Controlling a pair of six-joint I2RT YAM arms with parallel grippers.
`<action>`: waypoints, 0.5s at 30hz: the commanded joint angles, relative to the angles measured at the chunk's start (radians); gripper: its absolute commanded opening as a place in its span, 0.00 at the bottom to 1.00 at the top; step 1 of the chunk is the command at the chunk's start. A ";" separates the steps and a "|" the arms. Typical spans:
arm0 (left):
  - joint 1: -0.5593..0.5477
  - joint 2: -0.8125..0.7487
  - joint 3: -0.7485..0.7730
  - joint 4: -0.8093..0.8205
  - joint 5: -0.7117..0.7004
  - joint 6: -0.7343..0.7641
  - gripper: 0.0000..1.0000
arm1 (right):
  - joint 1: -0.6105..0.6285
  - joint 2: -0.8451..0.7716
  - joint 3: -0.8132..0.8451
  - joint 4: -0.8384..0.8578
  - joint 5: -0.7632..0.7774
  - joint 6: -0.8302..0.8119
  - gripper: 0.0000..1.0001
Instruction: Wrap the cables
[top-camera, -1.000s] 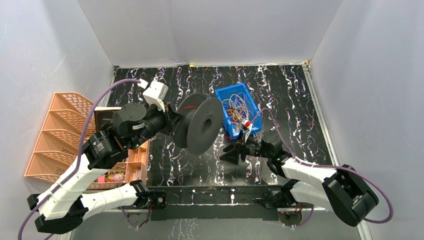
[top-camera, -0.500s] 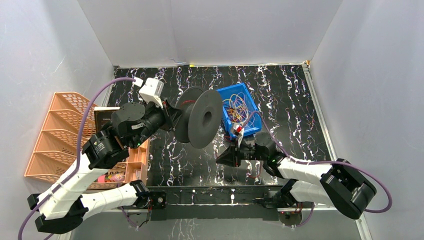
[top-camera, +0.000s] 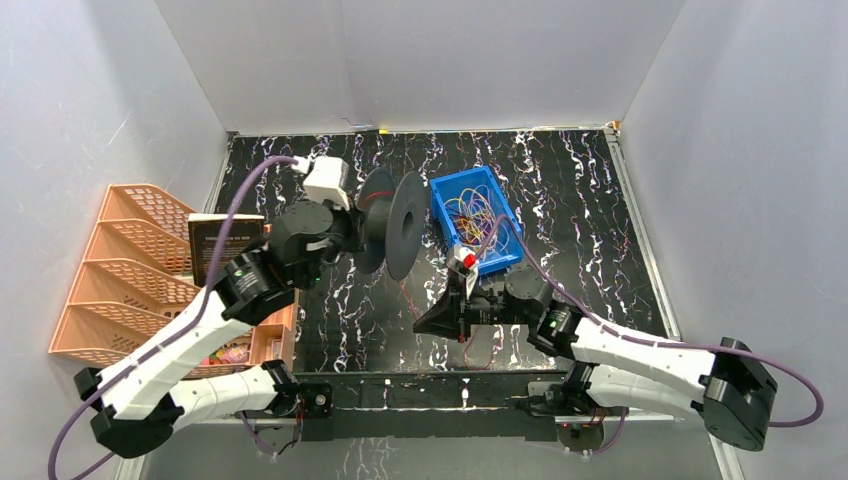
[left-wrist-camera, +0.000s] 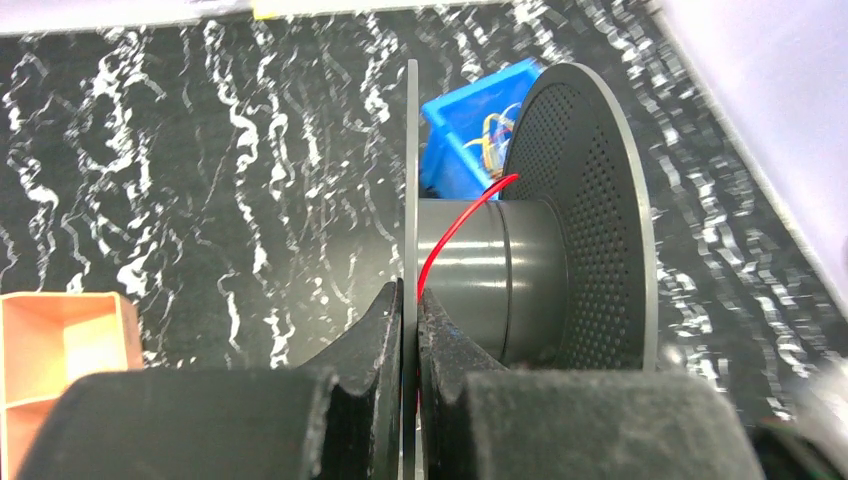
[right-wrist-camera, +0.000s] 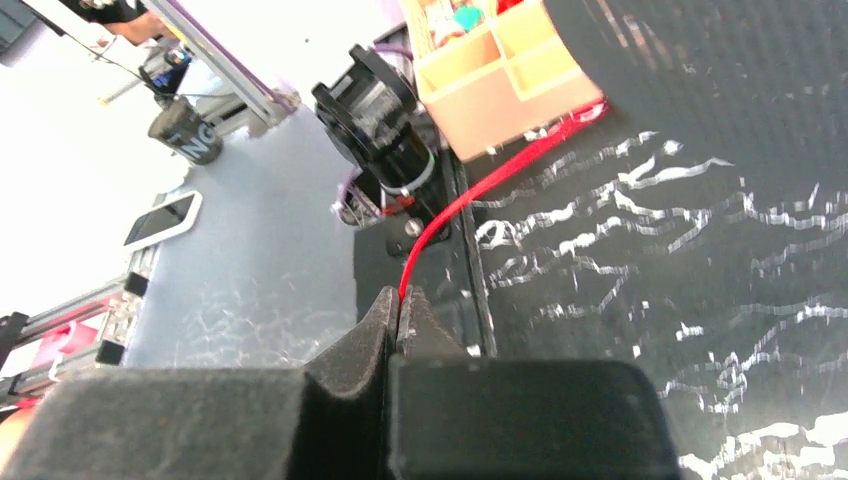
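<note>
Nearest, low over desk (top-camera: 600, 220): right jaws shut tight on red strand (right-wrist-camera: 470, 192). From there, running away and slightly left onto spool (left-wrist-camera: 580, 220) hub. Left jaws clamped on flange (left-wrist-camera: 411, 180), spool axis level, toward bin (top-camera: 458, 176). Farthest, inside bin: other cables (top-camera: 470, 212), tangled.

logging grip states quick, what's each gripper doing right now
Left gripper: closed on the spool flange.
Right gripper: closed on the red cable.

Tangled cables (top-camera: 470, 212), bin (top-camera: 460, 178) — red strand (left-wrist-camera: 452, 232) on spool (left-wrist-camera: 575, 230)
</note>
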 joint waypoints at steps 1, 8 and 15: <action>0.003 0.045 -0.032 0.105 -0.123 0.027 0.00 | 0.055 -0.047 0.152 -0.134 0.083 -0.008 0.00; 0.002 0.116 -0.082 0.103 -0.139 0.055 0.00 | 0.096 -0.024 0.335 -0.297 0.125 -0.030 0.00; 0.003 0.117 -0.148 0.086 -0.078 0.079 0.00 | 0.096 0.031 0.510 -0.467 0.251 -0.078 0.00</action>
